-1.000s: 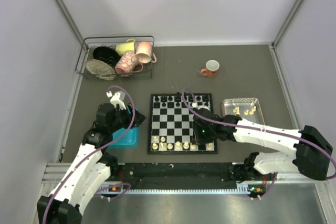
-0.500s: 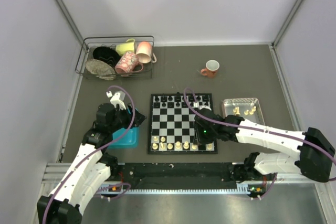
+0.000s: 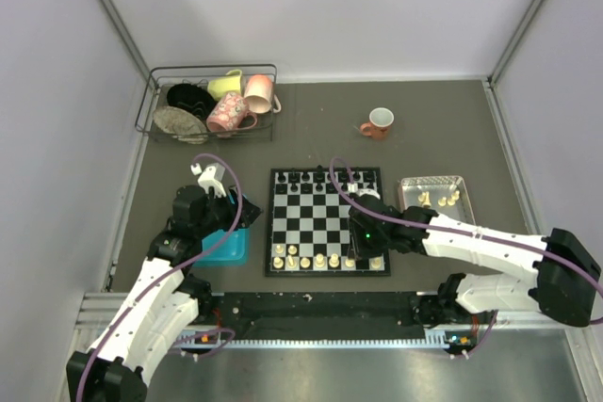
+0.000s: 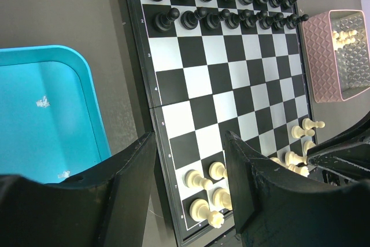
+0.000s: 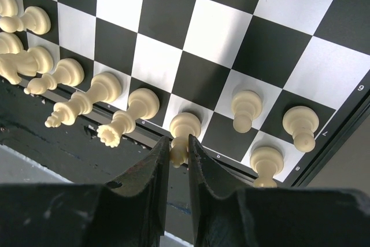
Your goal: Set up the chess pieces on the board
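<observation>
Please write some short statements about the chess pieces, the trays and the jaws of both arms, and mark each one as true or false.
1. The right jaws are shut on a white piece at the near edge of the board. True.
2. The left jaws hold a black piece. False: they are open and empty.
3. The black pieces stand in two rows on the board's far side. True.
4. The pink tray is empty. False: white pieces lie in it.
5. The orange mug stands on the board. False: it stands on the table beyond it.
</observation>
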